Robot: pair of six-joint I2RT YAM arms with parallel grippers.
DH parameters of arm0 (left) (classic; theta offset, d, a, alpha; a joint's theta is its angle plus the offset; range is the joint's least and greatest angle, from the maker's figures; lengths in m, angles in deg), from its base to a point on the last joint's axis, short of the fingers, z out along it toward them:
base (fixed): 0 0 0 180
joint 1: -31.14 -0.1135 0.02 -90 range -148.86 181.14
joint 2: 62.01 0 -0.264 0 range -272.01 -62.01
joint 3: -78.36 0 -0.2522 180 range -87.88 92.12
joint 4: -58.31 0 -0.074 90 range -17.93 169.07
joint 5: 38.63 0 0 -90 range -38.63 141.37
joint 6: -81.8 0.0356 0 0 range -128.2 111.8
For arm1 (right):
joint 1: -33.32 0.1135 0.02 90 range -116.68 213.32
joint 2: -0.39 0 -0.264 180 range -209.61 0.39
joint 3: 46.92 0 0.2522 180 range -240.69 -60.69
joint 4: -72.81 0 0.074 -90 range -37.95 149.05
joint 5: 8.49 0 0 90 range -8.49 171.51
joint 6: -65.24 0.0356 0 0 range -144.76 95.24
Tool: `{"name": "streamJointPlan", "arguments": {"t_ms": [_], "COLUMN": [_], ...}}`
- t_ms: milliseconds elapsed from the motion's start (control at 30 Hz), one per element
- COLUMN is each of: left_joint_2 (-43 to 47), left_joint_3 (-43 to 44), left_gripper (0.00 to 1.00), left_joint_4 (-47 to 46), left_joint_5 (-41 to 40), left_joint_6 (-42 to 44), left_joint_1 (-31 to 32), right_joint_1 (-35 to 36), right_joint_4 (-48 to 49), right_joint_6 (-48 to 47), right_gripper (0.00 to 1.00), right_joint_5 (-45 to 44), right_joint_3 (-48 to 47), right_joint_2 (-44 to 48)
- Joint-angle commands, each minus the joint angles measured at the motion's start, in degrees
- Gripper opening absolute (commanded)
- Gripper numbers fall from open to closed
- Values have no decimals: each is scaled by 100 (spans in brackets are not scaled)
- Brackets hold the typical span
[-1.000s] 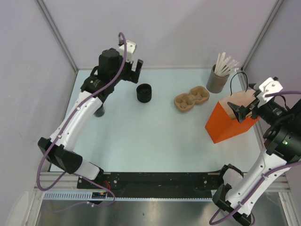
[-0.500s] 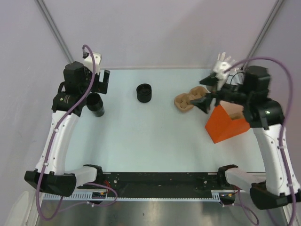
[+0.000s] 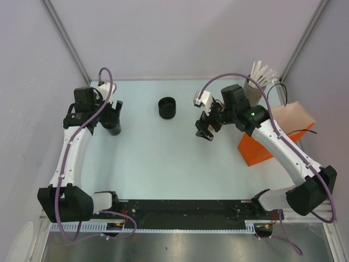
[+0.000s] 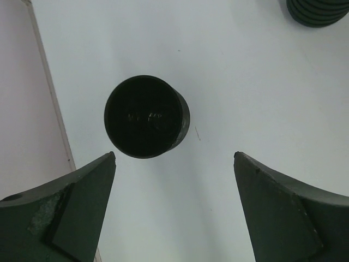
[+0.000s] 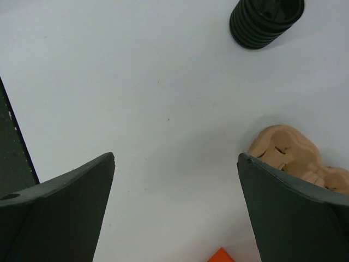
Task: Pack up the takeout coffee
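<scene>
Top external view, change: the left gripper (image 3: pixel 114 113) had moved from behind the takeout coffee cup (image 3: pixel 113 129) to directly over it. The right gripper (image 3: pixel 205 129) had swung away from the orange bag (image 3: pixel 256 150) toward the middle of the table (image 3: pixel 158 158), where it now covered the moulded cup carrier (image 5: pixel 297 155).
Unchanged items: the coffee cup, the ribbed black cup (image 3: pixel 167 107) and the bag sat where they had been half a second before.
Coffee cup, location: upright on the table near its left edge, well apart from the bag on the right side.
Coffee cup, appearance: small, smooth-walled and black. In the left wrist view its top read as a dark round disc with a few pale glints; lid or open mouth could not be told.
Left jaws: spread wide and gripping nothing, with the cup seen beyond the fingertips.
Right jaws: spread wide and holding nothing, with bare table between them.
Bag: brown paper (image 3: pixel 294 114) showed at its mouth.
</scene>
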Motion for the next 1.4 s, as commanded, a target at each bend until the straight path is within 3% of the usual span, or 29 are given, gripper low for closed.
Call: {"name": "streamJointPlan", "arguments": {"t_ms": [0, 167, 333, 367, 767, 1033, 1367], "left_joint_2": [-152, -363, -653, -688, -1154, -1286, -1278], "left_joint_3": [-216, -375, -331, -322, -261, -190, -76], "left_gripper": [92, 76, 67, 61, 42, 33, 31], "left_joint_4": [-297, -473, -552, -570, -728, -746, -684], "left_joint_5": [558, 708, 761, 761, 787, 849, 963], "left_joint_6": [256, 283, 265, 265, 239, 239, 239], "left_joint_1": [-174, -262, -289, -297, -350, -420, -456], "right_joint_1": [187, 213, 213, 213, 222, 196, 204], "right_joint_4": [215, 311, 373, 390, 426, 426, 417], "right_joint_6": [-239, -195, -177, -168, -168, -151, -168], "right_gripper": [100, 100, 98, 98, 96, 95, 94], "right_joint_5": [-123, -114, -114, -114, -114, -123, -114], "right_joint_3": [207, 427, 541, 550, 656, 673, 682], "right_joint_2": [-154, -172, -180, -189, -180, -198, -224]}}
